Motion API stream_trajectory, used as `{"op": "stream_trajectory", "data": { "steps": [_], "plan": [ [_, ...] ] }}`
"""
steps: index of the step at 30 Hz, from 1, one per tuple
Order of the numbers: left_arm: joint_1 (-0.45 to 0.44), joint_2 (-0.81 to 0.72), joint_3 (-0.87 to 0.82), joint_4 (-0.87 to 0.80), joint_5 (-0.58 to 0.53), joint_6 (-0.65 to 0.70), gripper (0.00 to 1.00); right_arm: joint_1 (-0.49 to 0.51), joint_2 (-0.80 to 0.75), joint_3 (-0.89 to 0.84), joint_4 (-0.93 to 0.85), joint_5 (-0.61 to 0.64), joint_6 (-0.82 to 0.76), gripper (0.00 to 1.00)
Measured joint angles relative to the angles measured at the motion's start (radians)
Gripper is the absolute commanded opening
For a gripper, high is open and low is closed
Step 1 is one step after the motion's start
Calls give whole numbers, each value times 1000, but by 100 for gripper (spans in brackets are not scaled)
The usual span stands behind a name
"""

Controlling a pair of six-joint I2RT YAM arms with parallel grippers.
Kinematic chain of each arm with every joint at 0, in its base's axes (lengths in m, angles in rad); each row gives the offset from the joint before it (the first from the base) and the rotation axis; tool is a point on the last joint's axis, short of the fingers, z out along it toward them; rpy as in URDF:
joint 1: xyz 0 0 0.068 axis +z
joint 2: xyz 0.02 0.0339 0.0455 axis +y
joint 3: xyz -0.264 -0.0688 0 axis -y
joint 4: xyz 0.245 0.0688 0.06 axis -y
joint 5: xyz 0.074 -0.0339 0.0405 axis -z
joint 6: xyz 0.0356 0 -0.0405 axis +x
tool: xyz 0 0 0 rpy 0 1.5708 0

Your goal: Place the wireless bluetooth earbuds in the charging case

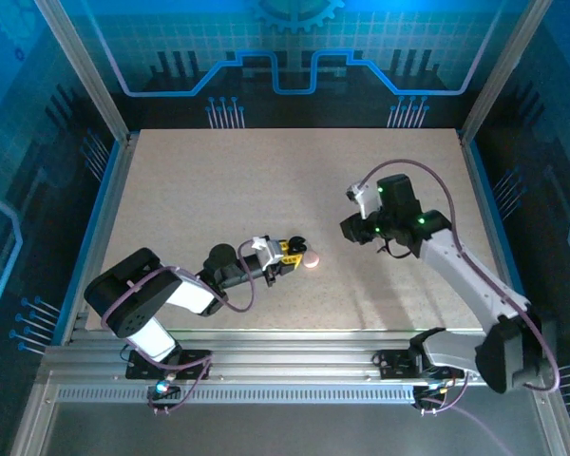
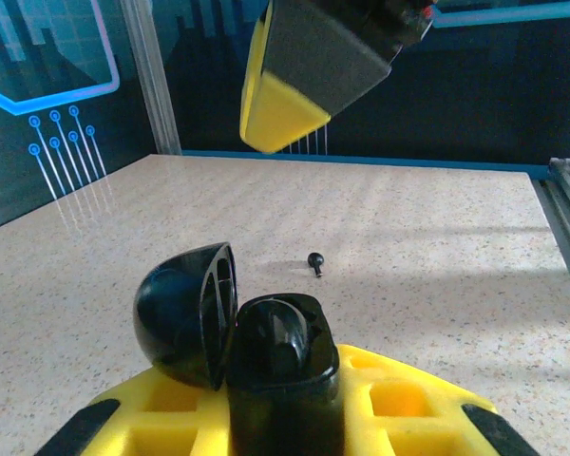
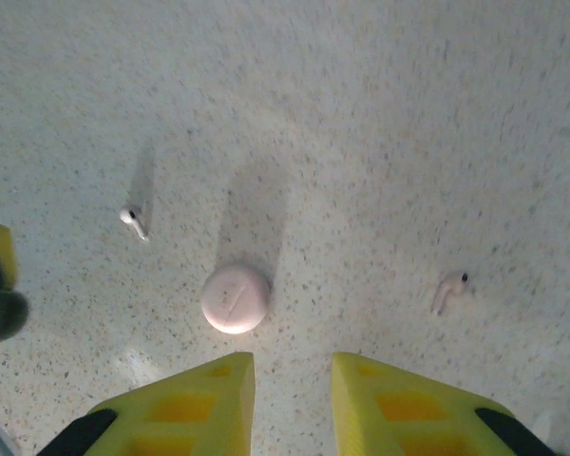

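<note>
Black charging case (image 2: pixel 277 342), lid open, sits clamped in the left gripper (image 2: pixel 283 418), while a black earbud (image 2: pixel 315 261) and two whitish earbuds (image 3: pixel 133 220) (image 3: pixel 449 290) lie loose on the table (image 3: pixel 408 114), the pale pair below the right gripper (image 3: pixel 293 370), jaws part open and empty, and one black earbud already looks inserted

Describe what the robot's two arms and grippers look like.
The left arm and right arm both have bulky black joints joined by white links, each trailed by a looping dark purplish cable. Small green lights glow near the right wrist. The left gripper and right gripper have yellow fingers with rectangular cut-outs.
</note>
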Motion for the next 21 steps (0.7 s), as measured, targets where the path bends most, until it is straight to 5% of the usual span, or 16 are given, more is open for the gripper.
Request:
{"op": "stream_trajectory", "data": {
  "steps": [9,21],
  "plan": [
    [0,22,-4,1,-23,20,20,-109,295,137,-198,72,108,24],
    [0,43,-6,1,-35,18,20,-233,305,81,-175,155,618,37]
  ]
}}
